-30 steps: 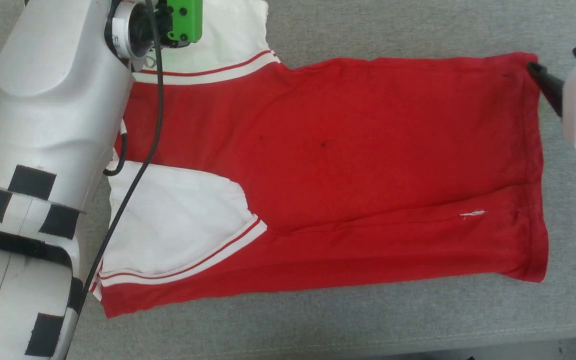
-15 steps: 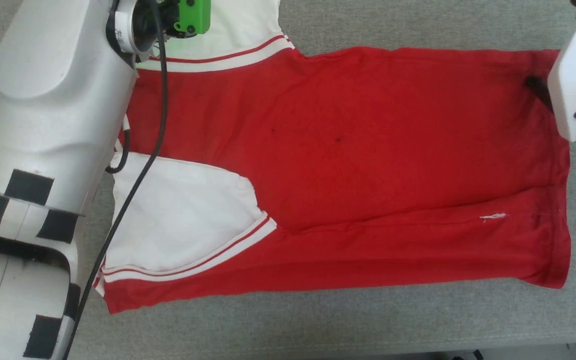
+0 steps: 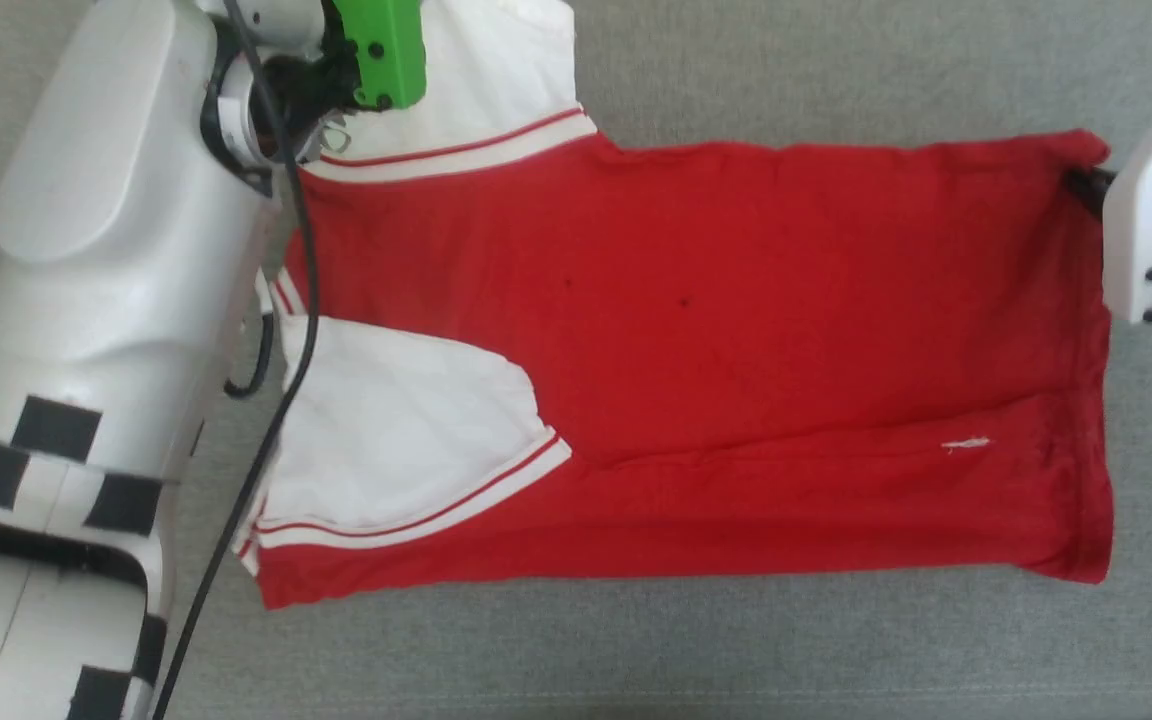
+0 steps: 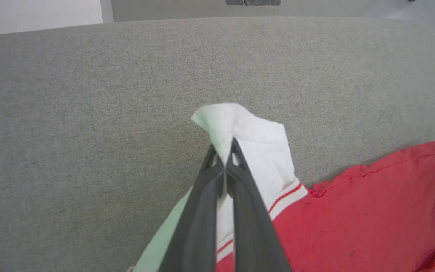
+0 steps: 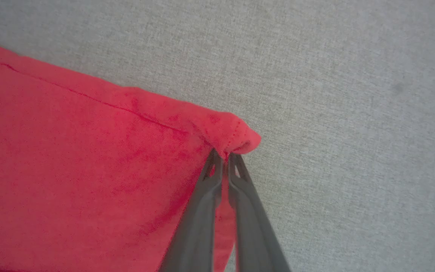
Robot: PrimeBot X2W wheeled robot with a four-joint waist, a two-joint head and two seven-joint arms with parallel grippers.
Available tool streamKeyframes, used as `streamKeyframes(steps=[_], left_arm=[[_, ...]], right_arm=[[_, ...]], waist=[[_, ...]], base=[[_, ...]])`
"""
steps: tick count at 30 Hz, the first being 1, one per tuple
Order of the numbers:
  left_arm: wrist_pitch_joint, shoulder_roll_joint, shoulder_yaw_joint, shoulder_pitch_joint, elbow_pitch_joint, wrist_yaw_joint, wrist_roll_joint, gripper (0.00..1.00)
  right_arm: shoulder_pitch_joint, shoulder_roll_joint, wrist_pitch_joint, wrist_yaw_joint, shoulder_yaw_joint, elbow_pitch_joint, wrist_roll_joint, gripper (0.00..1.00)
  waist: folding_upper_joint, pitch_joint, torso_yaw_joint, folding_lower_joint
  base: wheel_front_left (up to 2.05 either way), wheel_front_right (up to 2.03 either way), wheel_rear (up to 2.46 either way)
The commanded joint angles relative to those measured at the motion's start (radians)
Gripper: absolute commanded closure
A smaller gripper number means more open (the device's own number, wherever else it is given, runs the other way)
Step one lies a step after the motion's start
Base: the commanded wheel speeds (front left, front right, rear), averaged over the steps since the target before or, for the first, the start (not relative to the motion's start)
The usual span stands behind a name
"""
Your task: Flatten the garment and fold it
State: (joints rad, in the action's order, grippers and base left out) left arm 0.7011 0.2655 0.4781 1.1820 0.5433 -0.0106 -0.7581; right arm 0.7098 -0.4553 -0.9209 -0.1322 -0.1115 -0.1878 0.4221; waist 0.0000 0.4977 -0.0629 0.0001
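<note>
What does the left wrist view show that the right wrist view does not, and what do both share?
Left wrist view: the left gripper, jaws shut on the white sleeve of the garment, and its red-striped seam. Right wrist view: the right gripper, jaws shut on a red hem corner. Both: red cloth lying on the grey fabric surface.

The bench (image 3: 736, 660), covered in grey woven fabric, is lying smooth under soft, even light. In the left wrist view its far edge is rounding off at the right. Beyond it, pale grey floor (image 4: 353, 7) is showing, and a white panel (image 4: 47, 11) is sitting at the upper left.
</note>
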Motion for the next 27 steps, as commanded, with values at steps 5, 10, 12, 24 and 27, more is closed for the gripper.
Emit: streamKeyframes(steps=[5,10,12,24,27], left_arm=[[-0.024,0.007,-0.01,-0.102,-0.069,-0.03,-0.044,1.0],[-0.045,0.034,-0.02,-0.221,-0.149,-0.026,-0.068,1.0],[-0.051,0.044,-0.023,-0.278,-0.188,-0.021,-0.079,1.0],[-0.126,0.1,-0.093,-0.738,-0.465,0.096,-0.171,1.0],[-0.149,0.099,-0.108,-0.825,-0.483,0.12,-0.189,1.0]], right_arm=[[-0.1,0.028,0.042,0.002,0.059,-0.004,0.017,1.0],[-0.202,0.043,0.063,0.002,0.094,0.0,0.018,1.0],[-0.241,0.049,0.072,0.002,0.107,0.001,0.018,1.0],[-0.444,0.099,0.136,0.002,0.156,-0.02,0.004,1.0],[-0.471,0.101,0.148,0.002,0.157,-0.03,0.002,1.0]], waist=[[0.0,-0.182,0.054,-0.0001],[0.0,-0.264,0.069,-0.0001],[0.0,-0.291,0.075,-0.0001],[0.0,-0.361,0.084,-0.0001],[0.0,-0.363,0.086,-0.0001]], base=[[0.0,0.0,0.0],[0.0,0.0,0.0],[0.0,0.0,0.0],[0.0,0.0,0.0],[0.0,0.0,0.0]])
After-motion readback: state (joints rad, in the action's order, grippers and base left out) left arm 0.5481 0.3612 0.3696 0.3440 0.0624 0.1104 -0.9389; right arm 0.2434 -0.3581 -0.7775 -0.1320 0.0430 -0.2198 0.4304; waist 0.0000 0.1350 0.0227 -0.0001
